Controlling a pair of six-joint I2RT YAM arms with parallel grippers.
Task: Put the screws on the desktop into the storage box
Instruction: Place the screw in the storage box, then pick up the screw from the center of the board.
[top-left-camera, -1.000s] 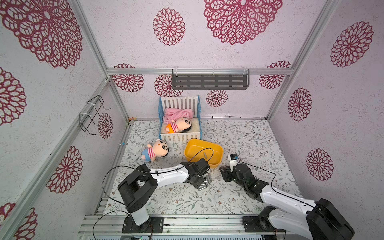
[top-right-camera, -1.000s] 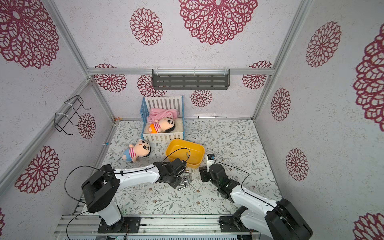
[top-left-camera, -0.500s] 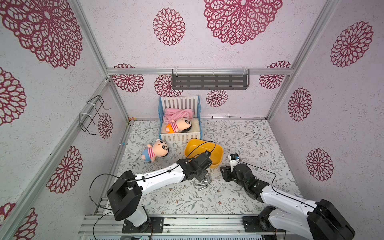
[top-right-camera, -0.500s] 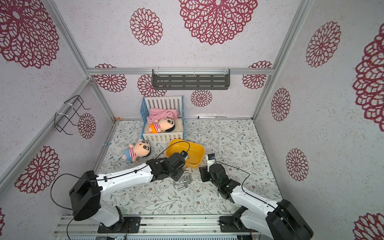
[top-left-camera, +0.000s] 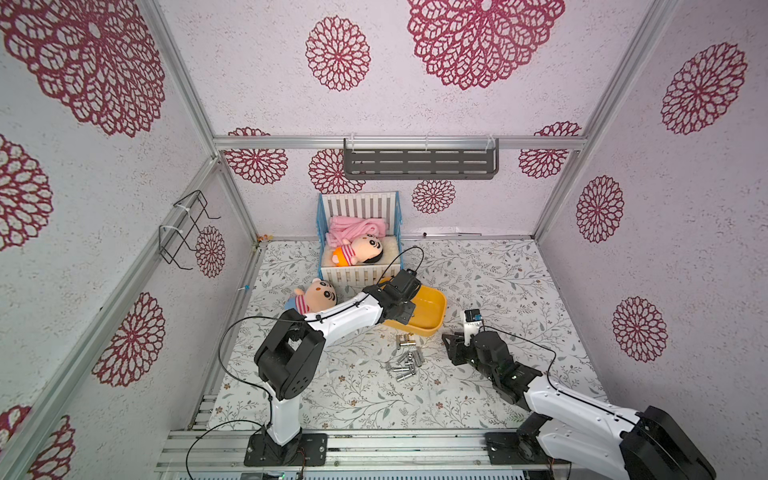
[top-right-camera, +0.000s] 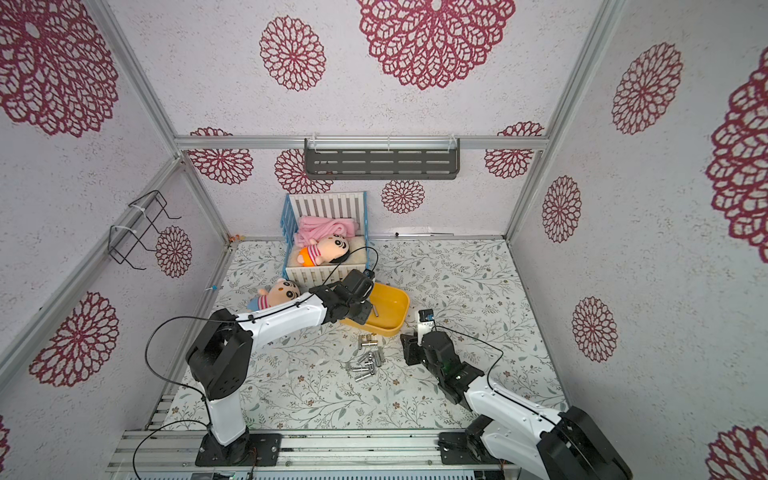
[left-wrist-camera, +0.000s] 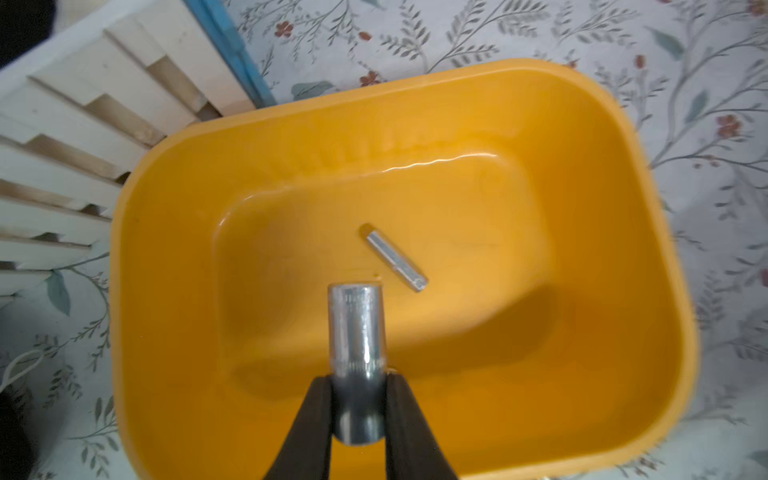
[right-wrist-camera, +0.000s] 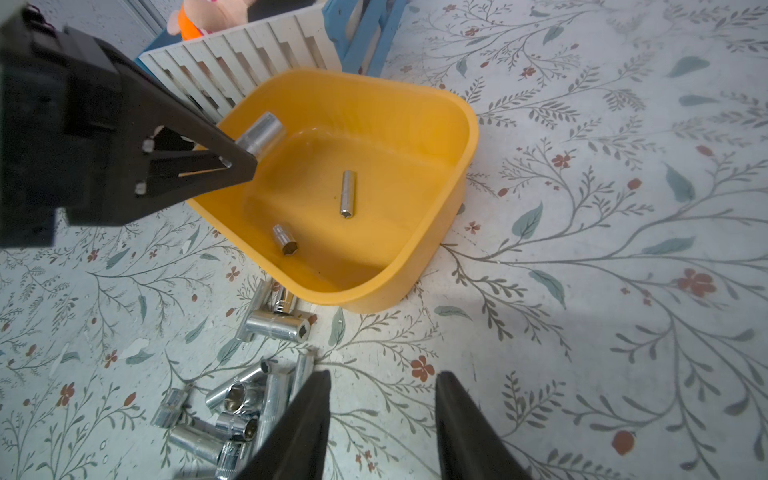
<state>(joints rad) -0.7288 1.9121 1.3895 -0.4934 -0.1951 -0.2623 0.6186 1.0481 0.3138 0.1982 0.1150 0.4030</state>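
My left gripper is shut on a stubby silver screw and holds it over the inside of the yellow storage box. Two screws lie in the box, a thin one and a short one. In both top views the box stands on the leafy desktop. Several screws lie heaped just in front of the box. My right gripper hangs open, low over the desktop, beside that heap with nothing between its fingers.
A white-and-blue crib with a doll in it stands right behind the box. Another doll lies on the desktop to the box's left. A grey shelf hangs on the back wall and a wire rack on the left wall.
My left arm has risen from the heap of screws and swung back over the storage box, carrying one screw. The right arm has stayed where it was.
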